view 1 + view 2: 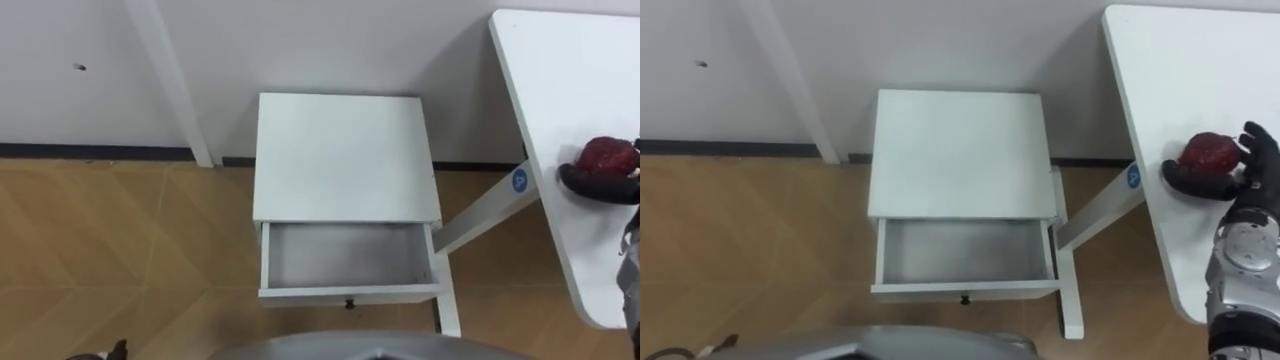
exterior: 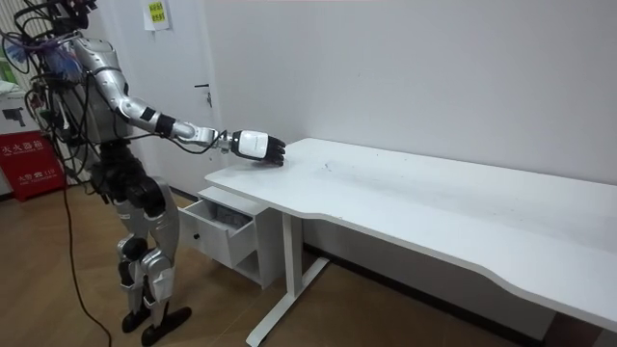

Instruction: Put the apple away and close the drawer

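Reaching for apple on bench with right hand, fingers open round it. Facing open drawer beside bench. Cannot tell left hand state.

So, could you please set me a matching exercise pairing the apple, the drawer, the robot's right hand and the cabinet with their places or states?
Things:
1 apple
2 drawer
3 right hand
4 cabinet

Places or states:
A pulled open
B lying on the white table
C open round the fruit
D standing beside the table, holding the drawer

Pairs: 1-B; 2-A; 3-C; 4-D.
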Motion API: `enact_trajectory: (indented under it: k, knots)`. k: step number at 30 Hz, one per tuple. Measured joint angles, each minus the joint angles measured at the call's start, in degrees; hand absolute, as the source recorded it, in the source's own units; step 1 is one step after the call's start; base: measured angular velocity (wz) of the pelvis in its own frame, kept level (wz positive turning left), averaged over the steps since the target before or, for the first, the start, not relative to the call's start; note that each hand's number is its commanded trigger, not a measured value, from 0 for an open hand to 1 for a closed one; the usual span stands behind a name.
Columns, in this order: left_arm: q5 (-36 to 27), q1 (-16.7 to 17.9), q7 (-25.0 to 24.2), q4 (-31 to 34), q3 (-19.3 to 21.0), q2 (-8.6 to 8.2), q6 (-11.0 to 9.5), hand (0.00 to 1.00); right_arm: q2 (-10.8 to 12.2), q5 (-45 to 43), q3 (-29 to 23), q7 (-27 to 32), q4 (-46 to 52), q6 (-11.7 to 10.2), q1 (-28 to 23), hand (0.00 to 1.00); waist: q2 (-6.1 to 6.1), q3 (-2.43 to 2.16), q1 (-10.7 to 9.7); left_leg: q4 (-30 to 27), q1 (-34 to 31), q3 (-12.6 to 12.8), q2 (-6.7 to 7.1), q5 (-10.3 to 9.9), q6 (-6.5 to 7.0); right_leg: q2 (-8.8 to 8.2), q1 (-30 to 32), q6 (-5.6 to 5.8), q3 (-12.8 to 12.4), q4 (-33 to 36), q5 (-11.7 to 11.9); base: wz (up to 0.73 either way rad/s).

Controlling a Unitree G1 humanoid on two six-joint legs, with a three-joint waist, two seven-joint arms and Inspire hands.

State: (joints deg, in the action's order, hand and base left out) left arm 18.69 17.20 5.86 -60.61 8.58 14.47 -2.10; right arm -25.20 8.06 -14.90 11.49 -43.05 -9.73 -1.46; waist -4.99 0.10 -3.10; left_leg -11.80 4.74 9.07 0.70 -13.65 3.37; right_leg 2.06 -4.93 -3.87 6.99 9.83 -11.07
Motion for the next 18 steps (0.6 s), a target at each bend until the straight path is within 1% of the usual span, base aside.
enact_trajectory:
  k: [2,6,10,14,15,18]
  knots:
    - [0.0,-0.17,0.01,0.0,-0.01,0.22,-0.24,0.0,-0.3,-0.55,0.0,0.2,-1.22,-0.68,0.01,1.0,-0.03,0.0,0.13,0.0,0.0,0.04,0.0,0.0,0.0,-0.01,0.0,0.0,-0.01,0.02,0.0,0.0]
    - [0.0,-0.13,0.01,0.01,0.0,0.31,-0.44,0.0,-0.35,-1.91,0.0,0.45,-1.78,-0.85,0.01,1.0,-0.01,0.0,0.17,0.1,0.01,0.12,0.0,-0.02,0.01,0.0,0.03,0.01,-0.09,0.01,0.0,0.0]
    - [-0.03,-0.23,0.1,0.04,-0.19,0.42,-0.45,0.0,-0.51,-1.92,0.07,0.51,-3.35,-2.06,0.29,1.0,0.06,-0.04,0.27,0.16,-0.05,0.09,-0.03,-0.02,0.0,0.05,0.03,0.0,-0.12,0.01,0.02,0.0]
    - [0.03,-0.59,0.19,0.01,-1.15,0.52,-0.48,0.0,-0.42,-2.48,0.29,1.13,-3.23,-2.15,0.25,1.0,0.22,-0.12,0.29,0.11,-0.03,0.11,-0.02,-0.02,0.0,-0.01,-0.08,0.04,-0.02,0.06,0.05,0.0]
    - [0.04,-0.75,0.2,-0.01,-1.45,0.52,-0.48,0.0,-0.32,-4.12,0.38,1.53,-2.99,-2.15,0.24,1.0,0.24,-0.11,0.3,0.1,-0.05,0.09,-0.02,-0.02,0.0,-0.02,-0.07,0.05,0.0,0.11,0.05,0.0]
    - [0.0,-1.53,0.18,-0.73,-2.16,0.48,-0.48,0.0,-0.24,-4.59,2.07,1.58,-1.15,-1.78,0.24,1.0,0.37,-0.06,0.57,0.06,-0.2,0.12,-0.04,-0.02,0.01,-0.02,0.24,0.05,0.16,0.58,0.05,0.0]
